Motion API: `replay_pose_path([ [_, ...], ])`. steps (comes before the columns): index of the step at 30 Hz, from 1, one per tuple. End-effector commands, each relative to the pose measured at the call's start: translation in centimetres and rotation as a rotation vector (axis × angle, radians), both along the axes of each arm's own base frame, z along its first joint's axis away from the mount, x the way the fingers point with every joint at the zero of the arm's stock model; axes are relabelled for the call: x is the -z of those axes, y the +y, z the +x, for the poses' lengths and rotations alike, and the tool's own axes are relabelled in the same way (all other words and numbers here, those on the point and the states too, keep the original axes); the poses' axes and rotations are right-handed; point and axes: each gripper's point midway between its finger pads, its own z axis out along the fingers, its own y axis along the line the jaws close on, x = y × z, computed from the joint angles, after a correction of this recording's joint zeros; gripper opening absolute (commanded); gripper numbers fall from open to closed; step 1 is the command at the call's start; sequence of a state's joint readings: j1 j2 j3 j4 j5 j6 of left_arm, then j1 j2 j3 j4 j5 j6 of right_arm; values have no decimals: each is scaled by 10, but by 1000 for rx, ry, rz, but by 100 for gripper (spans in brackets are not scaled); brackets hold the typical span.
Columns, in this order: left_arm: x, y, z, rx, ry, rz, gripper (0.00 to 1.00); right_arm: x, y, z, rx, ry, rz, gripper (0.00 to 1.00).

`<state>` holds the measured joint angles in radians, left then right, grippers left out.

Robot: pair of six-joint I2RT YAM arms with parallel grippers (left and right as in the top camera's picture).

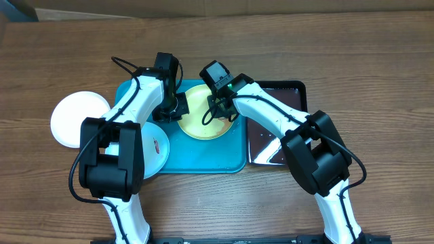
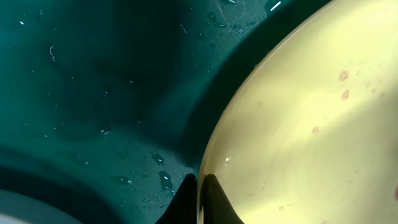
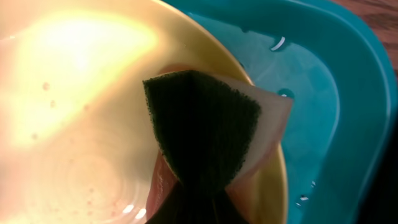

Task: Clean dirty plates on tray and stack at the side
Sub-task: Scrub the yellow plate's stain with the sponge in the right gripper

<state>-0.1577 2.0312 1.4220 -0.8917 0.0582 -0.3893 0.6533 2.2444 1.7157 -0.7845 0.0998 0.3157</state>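
**Progress, nearest the bases first**
- Pale blue plate (image 1: 156,148): at the near left corner of the tray (image 1: 203,157), partly hidden under the left arm. Reddish marks on its face. Judged not yet cleaned.
- White plate (image 1: 76,118): off the tray, flat on the table (image 1: 339,54), just beside the tray's left edge. No specks discernible from overhead. Judged done and laid as base of the stack.
- Yellow-green plate (image 1: 196,120): on the tray's far half, under the scrub. Small reddish-brown specks and water beads on its face in both wrist views. Judged in hand, unfinished.
- Black pan (image 1: 274,125): along the tray's right edge, no part of the job.
- Reckoning: about one of three done, one under way, one untouched. Stacking left for two.

**Pose, shoulder to tip**
- Left arm: stretched forward over the tray's left side.
- Left gripper (image 2: 200,194): clenched on the yellow-green plate's left rim, one finger on either side, steadying it. Whether lifted off the tray floor, cannot tell.
- Right arm: elbow above the black pan, forearm angled in toward the left.
- Right gripper (image 3: 189,202): pinched on a sponge (image 3: 205,124), dark green scouring face toward the camera, pale body behind, laid on the plate's inner face close to the rim on the tray-wall side.
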Motion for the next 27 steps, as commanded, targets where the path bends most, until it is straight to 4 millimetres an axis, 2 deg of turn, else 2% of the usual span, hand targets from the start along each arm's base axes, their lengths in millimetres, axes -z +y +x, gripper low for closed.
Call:
replay_pose_path([
  [1, 7, 7, -4, 14, 13, 43, 4, 35, 7, -18, -3, 102, 33, 9],
  [7, 7, 7, -4, 14, 14, 43, 4, 46, 8, -27, -9, 141, 67, 8],
  [15, 7, 7, -4, 14, 13, 43, 4, 31, 51, -55, -112, 322, 362, 8],
  [19, 7, 7, -4, 14, 13, 43, 4, 10, 67, -61, -184, 373, 486, 8],
  [21, 7, 7, -4, 14, 13, 43, 4, -13, 70, -53, -199, 373, 540, 8],
  [24, 7, 7, -3, 14, 13, 43, 4, -43, 63, -39, -181, 342, 560, 8],
  [27, 7, 7, -4, 14, 13, 43, 4, -82, 47, -21, -153, 293, 583, 8],
])
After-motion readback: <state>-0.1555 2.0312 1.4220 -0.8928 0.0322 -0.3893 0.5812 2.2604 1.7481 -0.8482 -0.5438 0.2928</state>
